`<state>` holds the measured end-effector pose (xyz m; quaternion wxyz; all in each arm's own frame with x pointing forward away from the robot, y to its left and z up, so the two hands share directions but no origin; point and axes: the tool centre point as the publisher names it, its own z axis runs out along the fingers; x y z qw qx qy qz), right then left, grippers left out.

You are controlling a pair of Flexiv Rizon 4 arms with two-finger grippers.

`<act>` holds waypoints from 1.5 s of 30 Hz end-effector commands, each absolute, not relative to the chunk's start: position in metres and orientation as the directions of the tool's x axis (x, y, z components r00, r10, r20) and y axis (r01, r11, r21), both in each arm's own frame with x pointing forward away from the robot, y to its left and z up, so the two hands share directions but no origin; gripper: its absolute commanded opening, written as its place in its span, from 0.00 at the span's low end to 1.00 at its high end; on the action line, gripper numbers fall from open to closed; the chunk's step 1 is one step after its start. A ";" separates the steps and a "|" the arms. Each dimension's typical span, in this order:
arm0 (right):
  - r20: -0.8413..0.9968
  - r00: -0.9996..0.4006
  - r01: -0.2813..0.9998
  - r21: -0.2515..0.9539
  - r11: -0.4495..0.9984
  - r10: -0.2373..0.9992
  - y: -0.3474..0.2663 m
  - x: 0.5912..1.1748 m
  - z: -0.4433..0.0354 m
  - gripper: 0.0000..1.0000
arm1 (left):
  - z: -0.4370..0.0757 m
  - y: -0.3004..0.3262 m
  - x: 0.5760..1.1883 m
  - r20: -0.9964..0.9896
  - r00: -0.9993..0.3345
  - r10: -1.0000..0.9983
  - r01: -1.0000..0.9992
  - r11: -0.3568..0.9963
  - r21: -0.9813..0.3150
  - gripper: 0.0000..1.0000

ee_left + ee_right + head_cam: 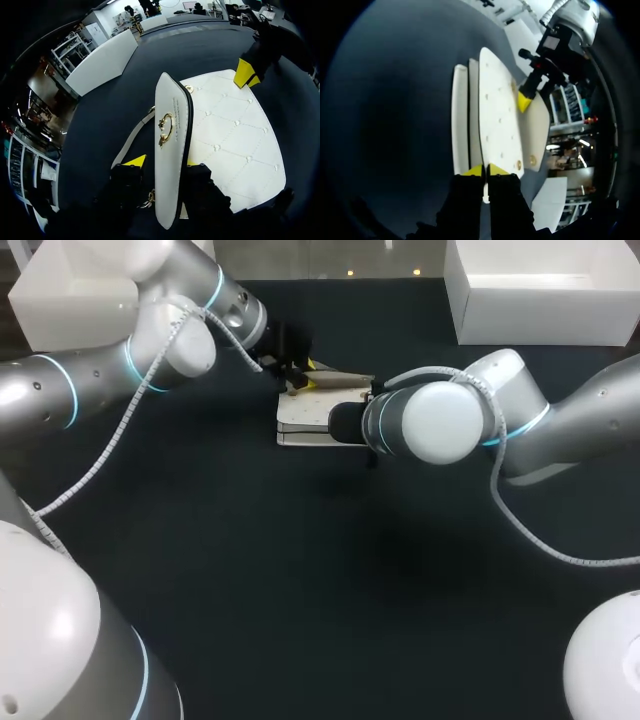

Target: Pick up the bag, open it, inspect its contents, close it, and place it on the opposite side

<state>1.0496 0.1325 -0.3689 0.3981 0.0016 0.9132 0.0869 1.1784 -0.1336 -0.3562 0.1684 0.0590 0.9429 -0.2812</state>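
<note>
A white quilted bag (300,425) lies flat on the dark table's middle. Its flap (172,100), with a gold ring clasp, stands on edge between the fingers of my left gripper (164,162). One fingertip (136,161) shows a thin gap to the flap, so this gripper is open. In the head view the left gripper (298,377) sits at the bag's far edge by the raised flap (340,380). My right gripper (485,170) is shut on the bag's (495,110) thin side edge. In the head view its own wrist hides it.
A white box (70,300) stands at the back left and a larger one (540,295) at the back right. The bag's pale strap (132,137) lies on the table beside the flap. Dark table surface stretches in front of the bag.
</note>
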 end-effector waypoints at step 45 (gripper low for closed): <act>-0.922 -0.386 -0.120 0.085 0.989 0.032 0.130 1.017 -0.289 1.00 | -0.295 -0.131 1.177 -0.316 -0.949 -0.005 0.182 0.809 -0.560 0.00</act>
